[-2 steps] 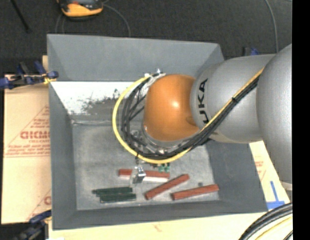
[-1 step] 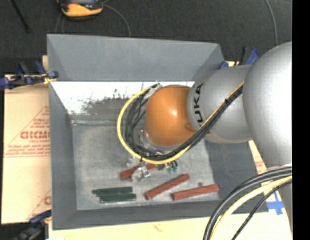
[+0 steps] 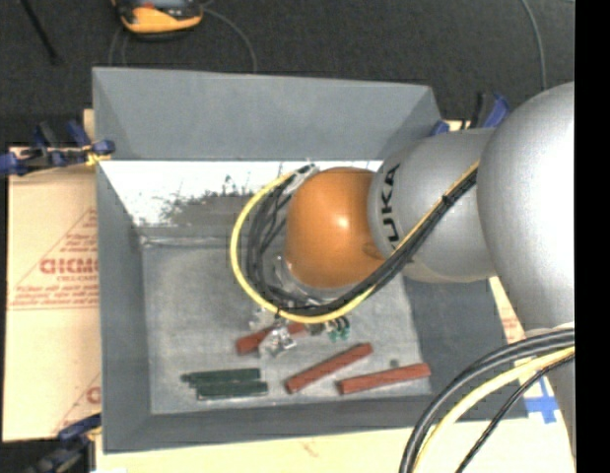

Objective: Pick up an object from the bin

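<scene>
We see a green bar (image 3: 226, 383) lying flat; to its right sit a tilted red bar (image 3: 328, 367) and, just beside it, a level red bar (image 3: 383, 377). Well apart, an orange-black device (image 3: 157, 4) rests on the dark floor (image 3: 314, 28).

Bin contents, by colour
Grey bin (image 3: 117, 294); three red-brown bars (image 3: 329, 367), near centre-right; dark green bars (image 3: 226, 383), near left; orange wrist cover (image 3: 324, 230); yellow cable (image 3: 239, 236); silver arm (image 3: 521, 185).
</scene>
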